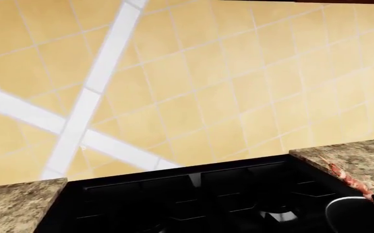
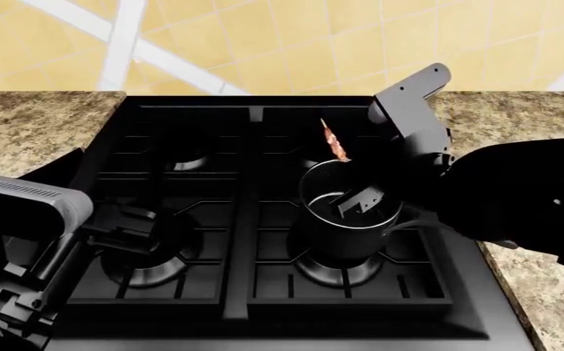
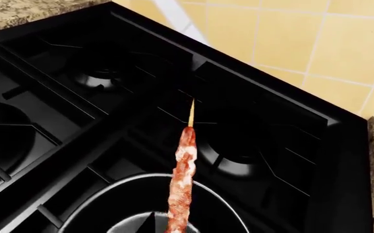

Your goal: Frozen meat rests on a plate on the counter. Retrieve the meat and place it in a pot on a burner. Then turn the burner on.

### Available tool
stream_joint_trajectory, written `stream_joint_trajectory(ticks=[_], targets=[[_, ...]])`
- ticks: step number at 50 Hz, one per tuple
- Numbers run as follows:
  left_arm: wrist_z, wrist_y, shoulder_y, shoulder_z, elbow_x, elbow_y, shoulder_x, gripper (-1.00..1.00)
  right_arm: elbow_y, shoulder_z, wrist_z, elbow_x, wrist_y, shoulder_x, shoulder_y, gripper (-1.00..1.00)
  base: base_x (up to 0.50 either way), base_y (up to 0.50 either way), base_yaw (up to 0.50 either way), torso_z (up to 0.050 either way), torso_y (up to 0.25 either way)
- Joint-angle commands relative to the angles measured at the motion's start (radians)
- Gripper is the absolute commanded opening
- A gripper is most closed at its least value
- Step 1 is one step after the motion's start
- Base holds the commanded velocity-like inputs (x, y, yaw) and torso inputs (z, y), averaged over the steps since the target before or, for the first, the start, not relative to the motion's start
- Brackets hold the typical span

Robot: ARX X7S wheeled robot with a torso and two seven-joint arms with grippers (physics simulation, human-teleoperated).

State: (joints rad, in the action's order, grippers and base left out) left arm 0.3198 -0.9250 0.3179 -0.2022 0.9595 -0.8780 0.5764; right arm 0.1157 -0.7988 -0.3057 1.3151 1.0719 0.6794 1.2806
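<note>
The frozen meat (image 2: pixel 336 140) is in the air, tilted, its lower end over the inside of the pot (image 2: pixel 313 219), its skewer tip pointing at the back wall. The pot stands on the front right burner of the black stove (image 2: pixel 252 139). My right gripper (image 2: pixel 358 167) is shut on the meat's lower end; its fingers are dark and hard to make out. In the right wrist view the meat (image 3: pixel 181 179) runs up over the pot's rim (image 3: pixel 103 194). The left wrist view shows the meat (image 1: pixel 349 183) and the pot's rim (image 1: pixel 342 208). My left gripper (image 2: pixel 126 223) hovers over the front left burner. The plate is out of view.
The granite counter flanks the stove on the left (image 2: pixel 38 124) and right (image 2: pixel 516 117). A yellow tiled wall (image 2: pixel 360 44) rises behind it. Two back burners (image 2: pixel 189 157) are bare. No knobs show.
</note>
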Motion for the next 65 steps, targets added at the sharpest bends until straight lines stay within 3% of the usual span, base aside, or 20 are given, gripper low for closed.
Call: stream_joint_trajectory(ticks=[1, 25, 39, 46, 65], targets=[[-0.004, 0.012, 0.002, 0.016, -0.013, 0.009, 0.000, 1.00, 0.002, -0.001, -0.005, 0.004, 0.006, 0.001, 0.003, 1.00, 0.00, 0.00, 0.00, 0.000, 0.000], [0.025, 0.005, 0.001, -0.003, 0.029, -0.022, 0.019, 1.00, 0.059, 0.049, -0.055, 0.060, 0.000, 0.028, 0.025, 1.00, 0.00, 0.00, 0.00, 0.000, 0.000], [0.055, -0.001, -0.011, -0.037, 0.085, -0.061, 0.039, 1.00, 0.187, 0.147, -0.233, 0.150, -0.047, 0.061, 0.022, 1.00, -0.01, 0.00, 0.00, 0.000, 0.000], [0.133, -0.028, -0.018, -0.095, 0.213, -0.111, 0.072, 1.00, 0.243, 0.177, -0.322, 0.215, -0.054, 0.077, 0.015, 1.00, -0.40, 0.23, 0.00, 0.000, 0.000], [0.083, -0.014, 0.033, 0.030, 0.094, -0.048, 0.043, 1.00, 0.268, 0.186, -0.325, 0.226, -0.069, 0.096, -0.001, 1.00, -0.50, 0.02, 0.00, 0.000, 0.000]])
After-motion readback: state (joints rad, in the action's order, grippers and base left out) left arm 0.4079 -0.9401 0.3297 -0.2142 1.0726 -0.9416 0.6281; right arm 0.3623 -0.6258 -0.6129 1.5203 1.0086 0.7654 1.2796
